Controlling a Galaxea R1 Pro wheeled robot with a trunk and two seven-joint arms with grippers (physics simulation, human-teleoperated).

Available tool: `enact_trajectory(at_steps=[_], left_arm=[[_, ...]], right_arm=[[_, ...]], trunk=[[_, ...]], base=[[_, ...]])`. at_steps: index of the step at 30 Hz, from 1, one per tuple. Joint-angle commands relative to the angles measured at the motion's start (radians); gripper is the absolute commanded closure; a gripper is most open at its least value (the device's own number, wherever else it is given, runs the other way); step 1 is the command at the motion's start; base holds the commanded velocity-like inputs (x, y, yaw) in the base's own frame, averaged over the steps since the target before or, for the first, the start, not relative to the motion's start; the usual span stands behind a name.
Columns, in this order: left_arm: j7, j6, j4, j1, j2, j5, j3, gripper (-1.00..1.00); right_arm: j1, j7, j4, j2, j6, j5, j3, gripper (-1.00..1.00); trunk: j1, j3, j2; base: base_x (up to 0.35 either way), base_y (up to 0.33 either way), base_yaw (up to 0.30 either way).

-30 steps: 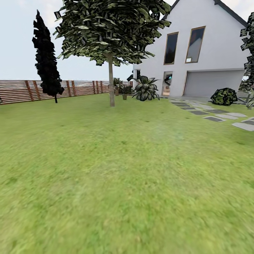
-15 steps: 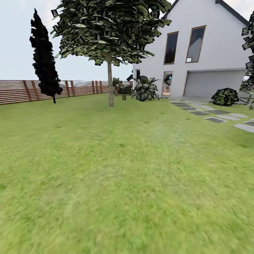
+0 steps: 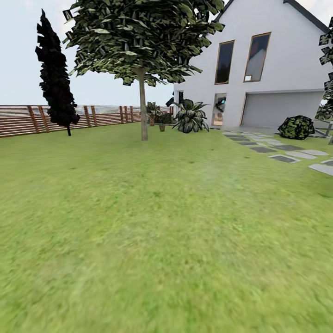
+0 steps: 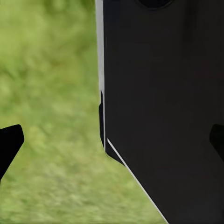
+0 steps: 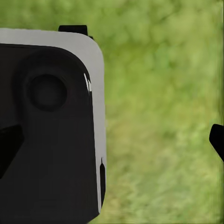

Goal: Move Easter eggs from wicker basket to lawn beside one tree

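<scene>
Currently in transit: head view looks across the lawn (image 3: 152,222) toward a broad-canopy tree (image 3: 143,111) with a straight grey-brown trunk, standing well ahead and left of centre. Basket and eggs are not in the frames, so their location cannot be given from here.

Surroundings: dark cypress-like tree (image 3: 54,78) further left, slatted wooden fence (image 3: 23,119) behind it, white house (image 3: 259,69) at right, grey paving slabs (image 3: 282,155) running from the garage door, round bush (image 3: 297,126) near the slabs.

End effectors:
- Left end effector (image 4: 112,142): two dark fingertips at opposite edges of the left wrist view, set wide apart, nothing between them but grass and a black panel of the robot's own body.
- Right end effector (image 5: 112,140): same reading in the right wrist view, tips far apart, no egg between them; grey-edged black housing and grass in the gap.

Judged step: a drive or search phase; no egg in hand. Next move calls for bringing the basket into view, or steering toward it, before any grasp.

Change versus earlier frames: whole picture has shifted; tree, cypress and fence sit slightly further left, slabs lower right. Camera motion, not the things.
</scene>
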Motion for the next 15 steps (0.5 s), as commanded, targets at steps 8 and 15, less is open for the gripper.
enact_trajectory(at_steps=[8,15], left_arm=[[-0.001,0.0,-0.001,0.0,0.0,0.0,0.0,-1.0],[-0.001,0.0,-0.001,0.0,0.0,0.0,0.0,-1.0]], right_arm=[[0.0,0.0,0.0,0.0,0.0,0.0,-0.001,-1.0],[0.0,0.0,0.0,0.0,0.0,0.0,-0.001,-1.0]], trunk=[[0.001,-0.001,0.0],[0.001,-0.001,0.0]], base=[[0.333,-0.123,0.0],[0.333,-0.123,0.0]])
